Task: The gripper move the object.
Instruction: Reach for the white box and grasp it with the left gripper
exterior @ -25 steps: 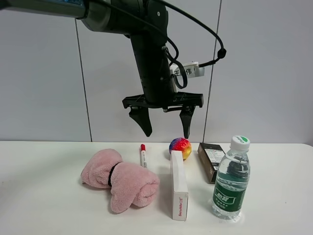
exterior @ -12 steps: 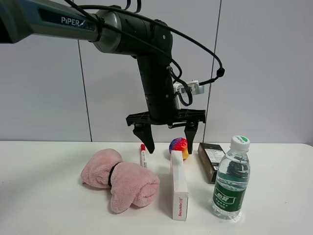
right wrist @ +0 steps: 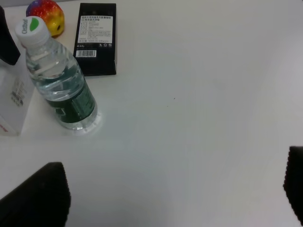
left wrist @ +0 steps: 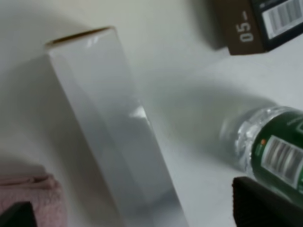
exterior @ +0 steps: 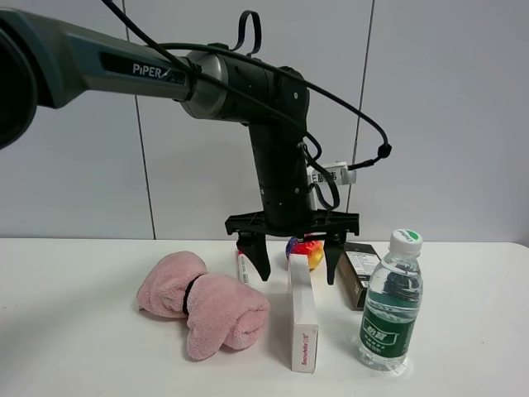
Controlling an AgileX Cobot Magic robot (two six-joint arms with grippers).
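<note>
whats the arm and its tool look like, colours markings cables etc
The arm is dark grey and tubular, with white "PiPER" lettering on its side and a rounded black joint housing. Loose black cables loop around it, and a small white tag sits near the wrist. The tool is black: a flat crossbar with two tapered fingers.
</note>
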